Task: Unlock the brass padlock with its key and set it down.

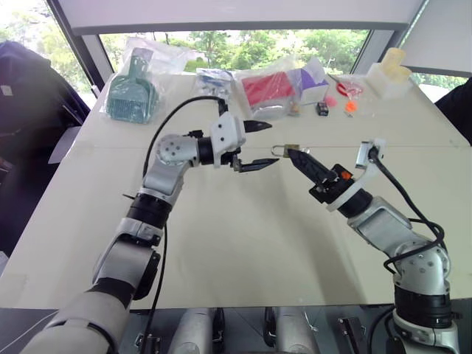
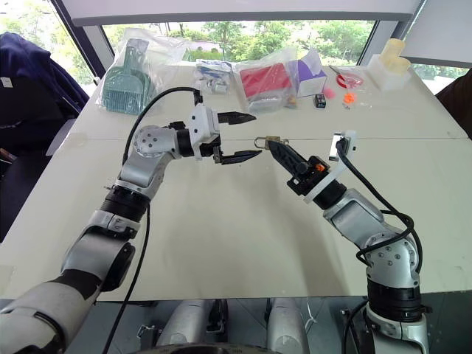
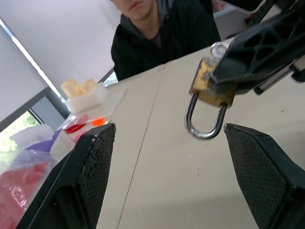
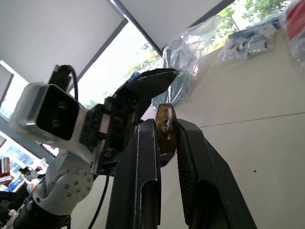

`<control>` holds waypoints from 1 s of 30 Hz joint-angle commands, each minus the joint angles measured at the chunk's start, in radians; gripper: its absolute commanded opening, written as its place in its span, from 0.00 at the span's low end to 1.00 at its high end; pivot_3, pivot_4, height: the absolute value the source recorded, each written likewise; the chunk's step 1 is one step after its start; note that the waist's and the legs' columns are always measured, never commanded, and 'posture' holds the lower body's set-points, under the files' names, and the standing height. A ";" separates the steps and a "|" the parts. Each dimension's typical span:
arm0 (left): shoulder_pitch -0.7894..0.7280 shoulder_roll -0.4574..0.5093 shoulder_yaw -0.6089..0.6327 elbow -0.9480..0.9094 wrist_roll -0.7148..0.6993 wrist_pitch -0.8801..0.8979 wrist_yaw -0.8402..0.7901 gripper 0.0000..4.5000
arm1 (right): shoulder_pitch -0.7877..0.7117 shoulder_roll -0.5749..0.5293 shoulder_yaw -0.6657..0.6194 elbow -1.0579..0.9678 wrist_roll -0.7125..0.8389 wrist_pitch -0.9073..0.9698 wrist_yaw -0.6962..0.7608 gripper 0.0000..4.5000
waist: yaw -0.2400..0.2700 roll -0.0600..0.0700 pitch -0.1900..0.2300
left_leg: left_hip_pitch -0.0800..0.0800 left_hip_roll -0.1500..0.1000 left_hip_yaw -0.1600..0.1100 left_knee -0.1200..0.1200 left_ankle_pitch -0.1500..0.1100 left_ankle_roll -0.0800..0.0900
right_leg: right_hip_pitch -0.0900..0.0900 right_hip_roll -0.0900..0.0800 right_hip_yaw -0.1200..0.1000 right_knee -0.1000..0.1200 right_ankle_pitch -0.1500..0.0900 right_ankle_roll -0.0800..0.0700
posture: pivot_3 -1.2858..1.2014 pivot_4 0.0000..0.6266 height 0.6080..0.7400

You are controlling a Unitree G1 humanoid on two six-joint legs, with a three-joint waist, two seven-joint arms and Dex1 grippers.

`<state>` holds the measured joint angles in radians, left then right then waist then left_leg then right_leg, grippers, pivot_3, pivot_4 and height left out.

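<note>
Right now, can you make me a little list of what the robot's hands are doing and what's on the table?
right gripper: shut on the brass padlock, held above the table
padlock shackle: closed loop, pointing toward the left gripper
left gripper: open wide, holding nothing, facing the padlock
key: can't tell where it is
back of table: green scoop, red packet in a bag, small black box, orange bits
person: dark top, across the table

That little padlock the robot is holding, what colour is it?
The padlock has a yellowish brass body and a silvery loop, clearest in the left wrist view, pinched in the right gripper.
</note>
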<state>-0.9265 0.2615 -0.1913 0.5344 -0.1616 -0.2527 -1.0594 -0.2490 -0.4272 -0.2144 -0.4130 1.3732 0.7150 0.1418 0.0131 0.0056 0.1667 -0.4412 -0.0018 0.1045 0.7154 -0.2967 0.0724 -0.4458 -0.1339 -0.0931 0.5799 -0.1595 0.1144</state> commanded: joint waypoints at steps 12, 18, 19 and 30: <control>-0.069 -0.013 0.005 0.115 0.054 -0.095 0.013 0.84 | 0.021 0.005 -0.015 -0.070 0.032 -0.012 -0.012 0.00 | -0.001 0.000 0.000 | 0.000 0.000 0.000 0.000 0.000 0.000 | 0.000 0.000 0.000 0.000 0.000 0.000 | 0.52 0.24 0.96; -0.089 0.018 0.051 0.160 0.070 -0.061 0.085 0.84 | 0.019 0.007 -0.017 -0.060 0.021 -0.016 -0.011 0.00 | 0.000 0.000 0.000 | 0.000 0.000 0.000 0.000 0.000 0.000 | 0.000 0.000 0.000 0.000 0.000 0.000 | 0.52 0.24 0.96; -0.095 0.017 0.067 0.154 0.054 -0.041 0.092 0.84 | 0.019 0.007 -0.017 -0.059 0.020 -0.016 -0.011 0.00 | 0.000 0.000 0.000 | 0.000 0.000 0.000 0.000 0.000 0.000 | 0.000 0.000 0.000 0.000 0.000 0.000 | 0.52 0.24 0.96; -0.021 0.024 0.118 -0.191 -0.157 0.353 0.012 0.84 | 0.013 0.002 -0.025 -0.039 0.006 -0.016 -0.009 0.00 | -0.002 0.000 0.000 | 0.000 0.000 0.000 0.000 0.000 0.000 | 0.000 0.000 0.000 0.000 0.000 0.000 | 0.52 0.24 0.96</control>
<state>-0.9537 0.2746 -0.0925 0.4135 -0.2708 0.0343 -1.0334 -0.2305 -0.4208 -0.2130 -0.4340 1.3767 0.7135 0.1255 0.0109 0.0056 0.1667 -0.4411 -0.0018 0.1046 0.7153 -0.2967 0.0724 -0.4457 -0.1339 -0.0930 0.5799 -0.1594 0.1145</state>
